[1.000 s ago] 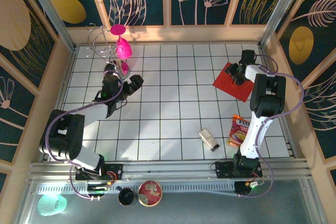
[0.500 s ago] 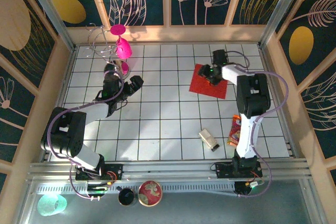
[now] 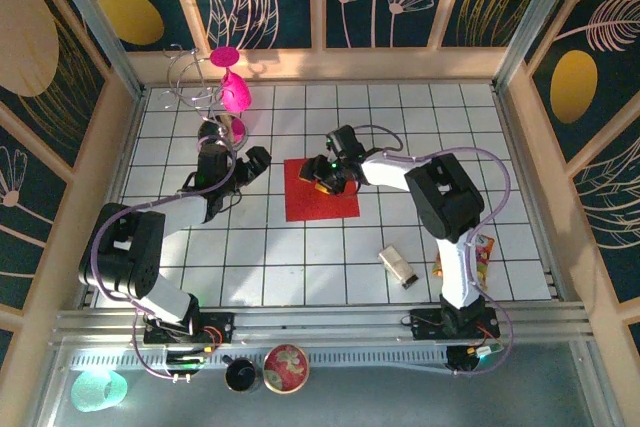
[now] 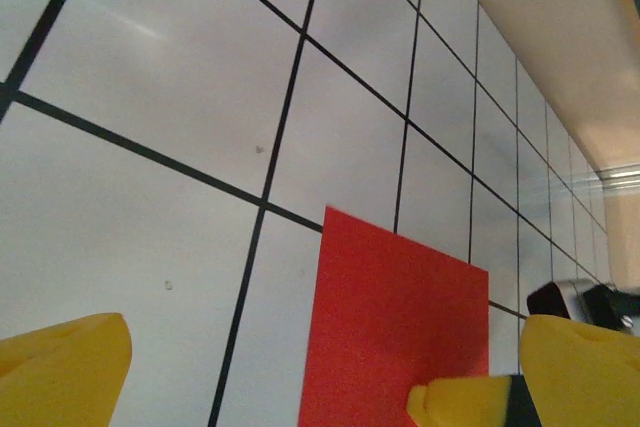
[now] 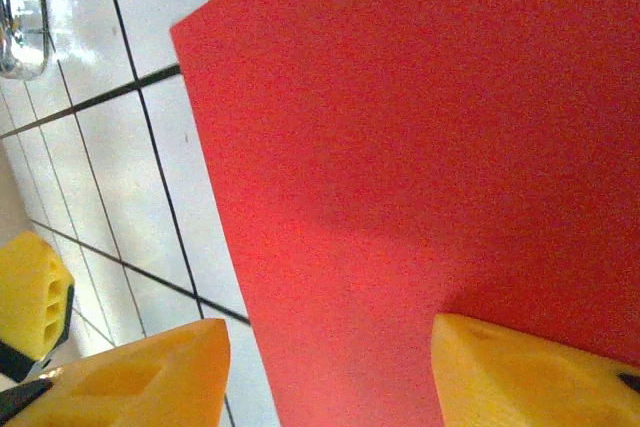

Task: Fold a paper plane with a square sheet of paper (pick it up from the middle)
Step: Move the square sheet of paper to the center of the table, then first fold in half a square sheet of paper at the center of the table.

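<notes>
The square sheet of paper [image 3: 318,203] is plain red and lies flat on the white tiles near the middle. My right gripper [image 3: 328,173] is low over its far edge. In the right wrist view the sheet [image 5: 420,127] lies under my open right gripper [image 5: 330,347], one yellow finger over the paper and the other over bare tile. My left gripper [image 3: 250,162] stands just left of the sheet, open wide and holding nothing. In the left wrist view the sheet [image 4: 395,317] lies ahead of my left gripper [image 4: 320,377]. No fold shows in the paper.
A magenta goblet [image 3: 234,93] and a wire rack [image 3: 190,82] stand at the back left, with a metal dish [image 3: 222,130] near the left gripper. A small box [image 3: 399,265] and a snack packet [image 3: 480,250] lie at the front right. Wooden walls surround the tiled floor.
My right gripper has swept from the far right to the middle, and the red sheet has slid along under it and now lies square to the tiles. The left arm has stayed put.
</notes>
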Action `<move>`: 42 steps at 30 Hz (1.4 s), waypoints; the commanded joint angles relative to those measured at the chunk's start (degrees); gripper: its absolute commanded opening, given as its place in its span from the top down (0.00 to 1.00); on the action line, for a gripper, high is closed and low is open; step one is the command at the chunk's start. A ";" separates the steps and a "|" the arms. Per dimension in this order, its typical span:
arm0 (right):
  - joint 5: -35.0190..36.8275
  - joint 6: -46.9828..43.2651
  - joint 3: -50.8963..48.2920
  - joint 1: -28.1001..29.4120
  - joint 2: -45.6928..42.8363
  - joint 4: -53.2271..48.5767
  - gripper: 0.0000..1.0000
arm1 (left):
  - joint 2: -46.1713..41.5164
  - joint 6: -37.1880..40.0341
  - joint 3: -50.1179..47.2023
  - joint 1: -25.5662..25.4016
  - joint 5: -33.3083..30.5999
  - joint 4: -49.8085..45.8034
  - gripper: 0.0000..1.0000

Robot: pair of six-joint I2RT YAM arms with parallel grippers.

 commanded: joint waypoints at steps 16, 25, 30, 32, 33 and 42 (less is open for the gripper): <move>6.64 -13.91 6.49 -8.80 1.57 -17.07 0.69 | 3.02 0.24 8.24 -8.05 3.85 -11.56 0.38; 5.21 -13.04 2.86 -8.72 -0.89 -15.32 0.72 | 12.22 1.58 13.48 -11.35 7.28 -14.88 0.72; 5.36 -13.29 2.88 -8.95 -2.85 -15.39 0.72 | 14.79 2.50 15.04 -11.50 6.95 -16.71 0.80; 5.93 -13.55 2.50 -8.95 -3.36 -16.09 0.72 | 15.37 2.87 15.13 -11.58 6.91 -17.11 0.81; 6.14 -13.57 2.21 -8.98 -3.47 -16.32 0.73 | 15.82 3.01 15.13 -11.56 6.80 -17.40 0.81; 6.51 -13.61 -0.70 -8.59 -3.15 -18.00 0.75 | 18.40 3.41 15.04 -11.57 6.14 -18.92 0.87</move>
